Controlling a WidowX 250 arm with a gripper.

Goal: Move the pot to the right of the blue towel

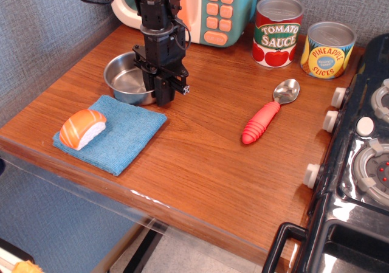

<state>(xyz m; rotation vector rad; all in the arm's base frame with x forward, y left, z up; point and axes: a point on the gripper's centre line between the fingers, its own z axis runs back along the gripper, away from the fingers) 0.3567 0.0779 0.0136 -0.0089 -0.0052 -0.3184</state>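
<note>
Pot (129, 79) sits behind the blue towel (115, 133), its right rim pinched by the closed gripper (161, 92). A thin rim hold could slip, tipping the pot or dragging it across the towel and its sushi (82, 127).

Grey textured wall (48, 24), wooden counter (200, 157), black stove (358, 163)

- Bright, even indoor light falls from overhead; the wooden counter (200, 145) is evenly lit, with no dark corners.
- Shadows are short and soft, pooled just under the gripper (163, 96) and beside the red-handled spoon (267, 116).
- Pale glare streaks the counter's front edge and the glossy black stove (358, 182).
- The pot (129, 78) gleams with small highlights inside its rim.
- Focus is sharp across the middle; can labels read clearly.
- The bottom-left corner goes dim and soft.
</note>
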